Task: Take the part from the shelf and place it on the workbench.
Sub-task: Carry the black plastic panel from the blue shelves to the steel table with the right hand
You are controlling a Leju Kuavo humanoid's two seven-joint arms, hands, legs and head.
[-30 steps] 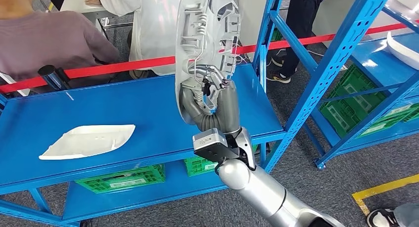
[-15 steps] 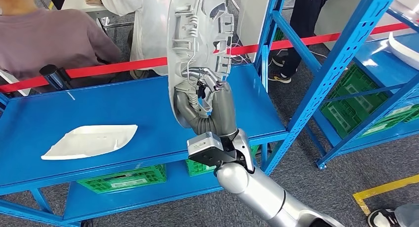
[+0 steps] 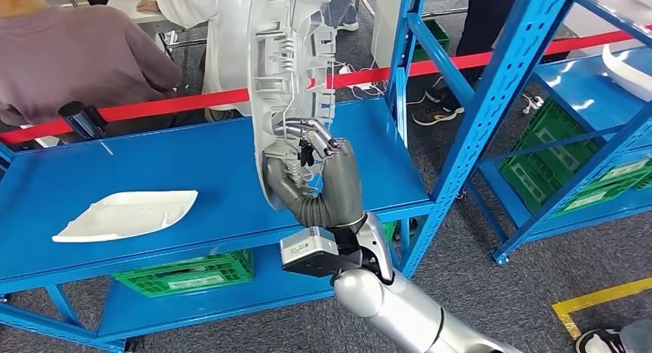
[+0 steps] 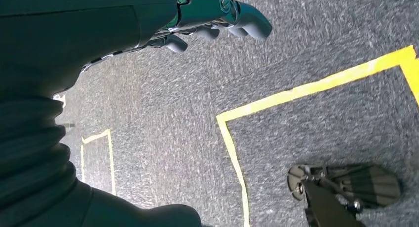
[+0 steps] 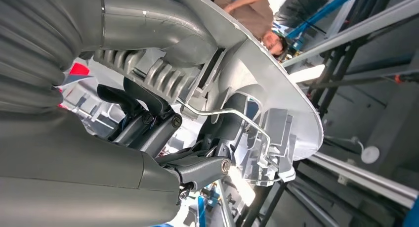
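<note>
STEP: carry to bench | right hand [image 3: 319,180] grips the part [image 3: 288,76] upright at frame centre, above the workbench [image 3: 223,168] | left hand [image 4: 217,14] hangs empty, fingers loosely apart | NEXT: I judge lowering and tilting flat (beside the white part [image 3: 123,214]).

The part [image 3: 288,68] is pale grey-white, its ribbed inner side crossed by a bare silver wire. The right hand [image 3: 319,180] is grey, with a ribbed grey cover and darker fingers. The table [image 3: 192,168] is bright blue (as are the shelf [image 3: 523,68] uprights), and a white part [image 3: 123,214] lies on it. Green crates [image 3: 184,272] sit beneath; a red tape [image 3: 154,107] runs behind. The floor [image 4: 306,49] is speckled grey with yellow lines [image 4: 296,93].
</note>
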